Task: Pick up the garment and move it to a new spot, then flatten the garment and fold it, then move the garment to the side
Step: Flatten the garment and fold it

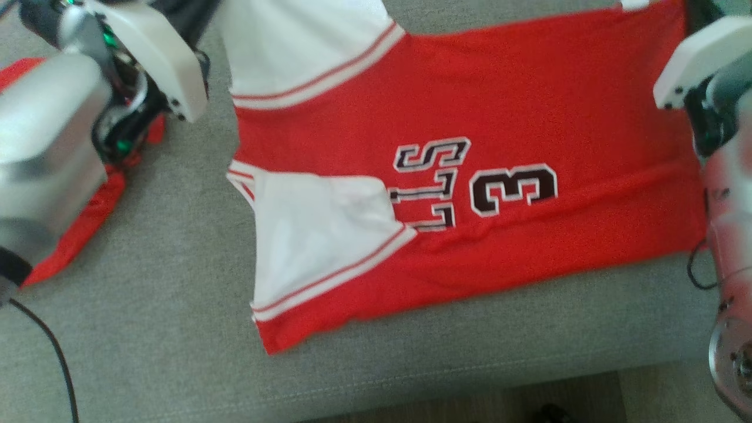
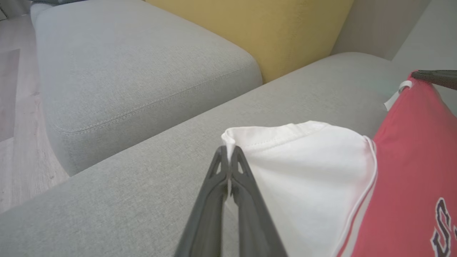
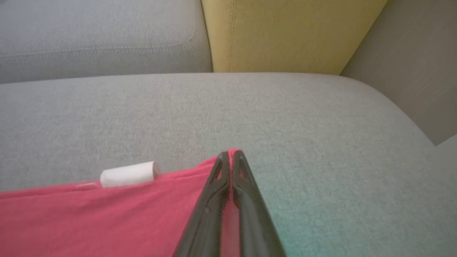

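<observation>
The garment [image 1: 470,117] is a red jersey with white sleeves and dark lettering, spread flat on a grey sofa seat [image 1: 147,294]. In the left wrist view my left gripper [image 2: 228,151] is shut on the hem of the white sleeve [image 2: 314,171]. My right gripper [image 3: 230,154] is shut on the far corner of the red hem [image 3: 107,221], beside a small white tag [image 3: 128,174]. The right gripper's dark fingers [image 2: 435,76] also show at the red corner in the left wrist view. In the head view both pale forearms flank the garment, with the left gripper's fingers out of frame.
Another piece of red cloth [image 1: 88,217] lies under my left arm. A yellow back cushion [image 3: 285,35] and a second grey seat [image 2: 125,71] stand beyond. The sofa's front edge [image 1: 411,382] is near, with wooden floor [image 2: 18,107] to the side. A black cable [image 1: 53,352] trails at the lower left.
</observation>
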